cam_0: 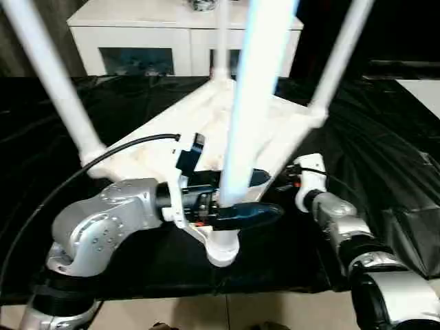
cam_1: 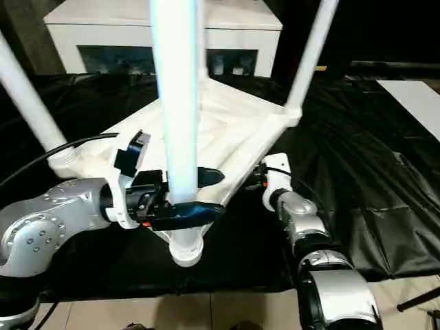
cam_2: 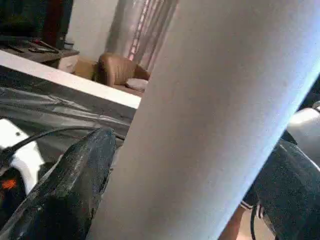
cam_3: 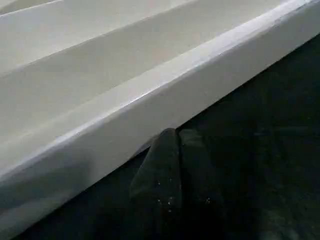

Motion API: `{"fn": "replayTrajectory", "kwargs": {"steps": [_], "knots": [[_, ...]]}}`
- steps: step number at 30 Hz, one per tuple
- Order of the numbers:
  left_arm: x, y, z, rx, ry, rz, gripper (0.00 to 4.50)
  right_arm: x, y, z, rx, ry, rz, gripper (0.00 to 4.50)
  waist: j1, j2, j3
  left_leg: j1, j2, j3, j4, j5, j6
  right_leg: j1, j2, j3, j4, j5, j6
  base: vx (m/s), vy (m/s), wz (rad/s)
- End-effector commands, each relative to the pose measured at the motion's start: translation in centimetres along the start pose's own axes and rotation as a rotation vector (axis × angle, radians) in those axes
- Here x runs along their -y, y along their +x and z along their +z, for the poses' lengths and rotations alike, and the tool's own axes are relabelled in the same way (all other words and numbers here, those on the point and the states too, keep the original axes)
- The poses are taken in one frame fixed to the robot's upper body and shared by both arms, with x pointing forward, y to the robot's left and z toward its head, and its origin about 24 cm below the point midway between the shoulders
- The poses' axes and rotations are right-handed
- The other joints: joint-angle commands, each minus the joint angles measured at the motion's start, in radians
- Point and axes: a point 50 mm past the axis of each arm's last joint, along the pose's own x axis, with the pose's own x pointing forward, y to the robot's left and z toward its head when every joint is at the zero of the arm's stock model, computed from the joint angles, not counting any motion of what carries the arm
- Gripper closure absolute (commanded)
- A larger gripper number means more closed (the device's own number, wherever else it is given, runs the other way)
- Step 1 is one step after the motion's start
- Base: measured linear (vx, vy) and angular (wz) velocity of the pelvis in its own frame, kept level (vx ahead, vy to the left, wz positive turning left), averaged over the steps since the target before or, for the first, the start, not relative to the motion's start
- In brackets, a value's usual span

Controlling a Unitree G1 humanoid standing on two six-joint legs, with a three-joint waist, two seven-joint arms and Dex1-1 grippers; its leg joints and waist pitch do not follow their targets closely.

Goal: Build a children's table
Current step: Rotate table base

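The children's table lies upside down on black sheeting, its white ribbed tabletop facing up. Several white legs stand in its corner sockets: left leg, far leg, right leg and near leg. My left gripper is open, with one black finger on each side of the near leg just above its socket. In the left wrist view that leg runs between the fingers. My right gripper is shut, its tip against the tabletop's right rim on the sheeting.
A white cabinet with glass doors stands behind the work. Black sheeting covers the surface around the tabletop. A black cable loops from my left wrist. Pale floor runs along the near edge.
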Motion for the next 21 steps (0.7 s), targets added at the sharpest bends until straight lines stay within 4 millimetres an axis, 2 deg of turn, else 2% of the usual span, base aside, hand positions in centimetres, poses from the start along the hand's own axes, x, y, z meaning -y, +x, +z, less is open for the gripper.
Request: {"fn": "replayTrajectory", "kwargs": {"steps": [1,6,9,11,12,13,17,18,19,21], "knots": [[0.1,0.7,0.3,-0.013,0.017,-0.024,0.06,-1.3,0.7,1.4,0.031,-0.041,0.076,4.5,0.007,-0.002,-0.063,0.023,0.025,-0.016,-0.094,-0.408,-0.048,0.035,-0.016,0.018,-0.071,-0.323,-0.212,0.0,0.0,0.0],[-0.4,1.7,0.4,-0.004,0.026,-0.028,0.06,-3.5,1.2,1.1,0.019,-0.066,0.209,4.5,0.006,-0.001,-0.063,0.018,0.026,-0.017,-0.094,-0.381,-0.041,0.041,-0.018,0.019,-0.069,-0.304,-0.217,0.0,0.0,0.0],[-0.7,2.0,0.5,0.002,0.03,-0.03,0.06,-4.3,1.3,1.1,0.022,-0.076,0.265,4.5,-0.001,-0.002,-0.061,0.014,0.025,-0.02,-0.095,-0.391,-0.038,0.044,-0.02,0.018,-0.072,-0.335,-0.213,0.0,0.0,0.0],[-1.0,2.3,0.6,0.007,0.038,-0.021,0.06,-4.7,1.4,1.0,0.023,-0.08,0.289,4.5,-0.003,0.003,-0.062,0.017,0.026,-0.021,-0.094,-0.393,-0.041,0.043,-0.021,0.018,-0.073,-0.345,-0.213,0.0,0.0,0.0],[-1.1,2.5,0.6,0.009,0.039,-0.022,0.06,-5.0,1.4,1.0,0.024,-0.085,0.308,4.5,-0.004,0.0,-0.062,0.018,0.026,-0.02,-0.094,-0.392,-0.039,0.042,-0.02,0.019,-0.074,-0.34,-0.217,0.0,0.0,0.0],[-1.3,2.7,0.6,0.011,0.043,-0.021,0.06,-5.4,1.4,1.0,0.025,-0.091,0.329,4.5,-0.004,0.009,-0.063,0.02,0.026,-0.02,-0.094,-0.391,-0.038,0.042,-0.019,0.019,-0.074,-0.327,-0.225,0.0,0.0,0.0],[-1.5,3.2,0.6,0.014,0.047,-0.027,0.06,-5.9,1.4,0.9,0.027,-0.101,0.363,4.5,-0.004,0.008,-0.065,0.025,0.027,-0.018,-0.093,-0.387,-0.032,0.041,-0.017,0.019,-0.072,-0.289,-0.248,0.0,0.0,0.0],[-1.8,3.7,0.7,0.023,0.06,-0.027,0.06,-6.1,1.4,0.8,0.029,-0.103,0.379,4.5,-0.004,0.013,-0.064,0.024,0.027,-0.018,-0.094,-0.378,-0.028,0.043,-0.016,0.019,-0.071,-0.264,-0.259,0.0,0.0,0.0],[-1.9,3.9,0.7,0.026,0.063,-0.026,0.06,-6.2,1.3,0.8,0.03,-0.103,0.386,4.5,-0.003,0.01,-0.065,0.027,0.027,-0.016,-0.092,-0.376,-0.024,0.042,-0.015,0.019,-0.071,-0.251,-0.266,0.0,0.0,0.0],[-2.3,4.2,0.7,0.029,0.077,-0.011,0.06,-6.2,1.3,0.7,0.031,-0.112,0.391,4.5,-0.002,0.013,-0.066,0.024,0.027,-0.017,-0.093,-0.365,-0.021,0.047,-0.017,0.019,-0.068,-0.235,-0.272,0.0,0.0,0.0]]}}
